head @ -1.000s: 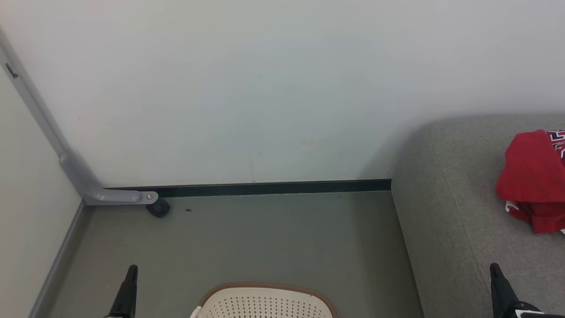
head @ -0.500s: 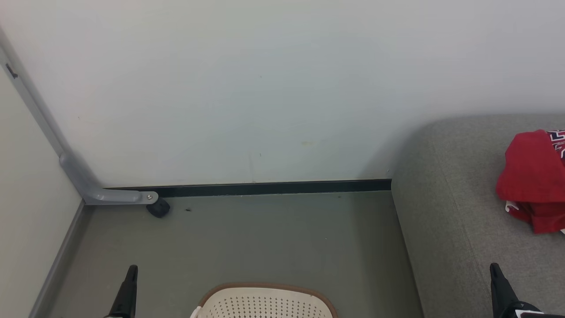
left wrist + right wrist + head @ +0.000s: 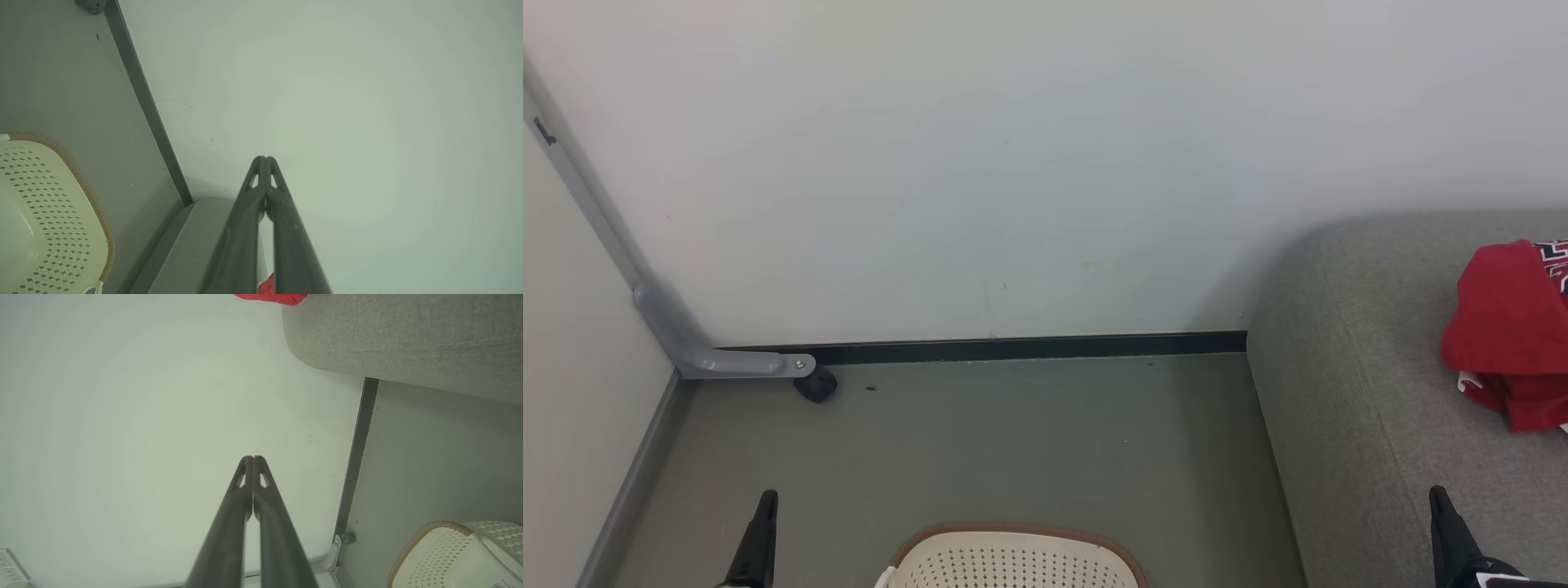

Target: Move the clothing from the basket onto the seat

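Head view: left gripper (image 3: 766, 505) low at the left over the grey floor (image 3: 1013, 441), fingers pressed together, nothing in it. Right gripper (image 3: 1439, 498) low at the right over the seat's front part, also closed and empty. Cream perforated basket (image 3: 1013, 531) with a brown rim sits on the floor at bottom centre, between the two grippers, cut off by the frame edge. Grey sofa seat (image 3: 1347, 392) on the right, pushed up to the white wall (image 3: 1045, 163). Red clothing (image 3: 1503, 327) lies bunched on the seat at the far right, with white trim at its lower edge and dark-and-white lettering at the top; well apart from the basket. Black skirting (image 3: 1013, 349) runs along the wall base. Grey metal leg (image 3: 727, 361) with a black caster (image 3: 815, 384) in the left corner.

Left wrist view: fingers closed tip to tip, pointing at the wall. Basket at the left edge on the floor, rounded seat corner beside the fingers, and a sliver of red fabric shows between them at the bottom.

Right wrist view: fingers shut, holding nothing. Seat at top right with the red clothing on it at the top edge. Basket at lower right on the floor, near the skirting.
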`<state>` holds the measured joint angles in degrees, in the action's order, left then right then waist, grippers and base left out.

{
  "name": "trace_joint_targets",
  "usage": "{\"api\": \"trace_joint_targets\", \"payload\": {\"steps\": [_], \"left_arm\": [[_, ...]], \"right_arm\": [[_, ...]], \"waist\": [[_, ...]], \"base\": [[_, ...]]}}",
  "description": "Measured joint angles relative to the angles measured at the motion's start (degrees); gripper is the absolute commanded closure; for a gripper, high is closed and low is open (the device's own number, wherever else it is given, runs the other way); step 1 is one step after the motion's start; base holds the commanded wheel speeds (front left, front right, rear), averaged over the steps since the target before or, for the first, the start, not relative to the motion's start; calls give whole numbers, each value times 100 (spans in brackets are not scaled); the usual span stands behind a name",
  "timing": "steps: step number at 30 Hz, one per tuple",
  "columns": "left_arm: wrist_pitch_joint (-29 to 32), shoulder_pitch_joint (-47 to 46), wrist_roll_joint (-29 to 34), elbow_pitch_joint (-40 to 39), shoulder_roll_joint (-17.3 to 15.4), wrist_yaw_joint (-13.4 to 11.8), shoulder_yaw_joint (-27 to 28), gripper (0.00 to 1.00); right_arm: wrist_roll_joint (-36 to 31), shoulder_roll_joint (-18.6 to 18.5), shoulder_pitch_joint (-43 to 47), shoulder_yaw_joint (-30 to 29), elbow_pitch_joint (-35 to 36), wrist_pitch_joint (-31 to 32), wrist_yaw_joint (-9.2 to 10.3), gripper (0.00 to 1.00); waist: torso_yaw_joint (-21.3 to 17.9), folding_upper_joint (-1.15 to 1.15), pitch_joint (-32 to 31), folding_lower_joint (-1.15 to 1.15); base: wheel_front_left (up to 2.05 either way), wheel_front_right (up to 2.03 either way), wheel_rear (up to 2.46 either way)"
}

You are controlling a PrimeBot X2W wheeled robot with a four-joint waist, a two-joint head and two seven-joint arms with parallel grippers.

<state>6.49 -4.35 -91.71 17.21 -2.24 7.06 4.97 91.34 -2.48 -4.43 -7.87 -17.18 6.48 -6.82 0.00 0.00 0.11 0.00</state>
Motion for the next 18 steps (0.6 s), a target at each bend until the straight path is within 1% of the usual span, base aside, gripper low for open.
{"api": "trace_joint_targets", "payload": {"steps": [18], "left_arm": [[0, 0, 0, 0, 0, 0, -1, 100]], "right_arm": [[0, 0, 0, 0, 0, 0, 0, 100]], "waist": [[0, 0, 0, 0]], "base": [[0, 0, 0]]}}
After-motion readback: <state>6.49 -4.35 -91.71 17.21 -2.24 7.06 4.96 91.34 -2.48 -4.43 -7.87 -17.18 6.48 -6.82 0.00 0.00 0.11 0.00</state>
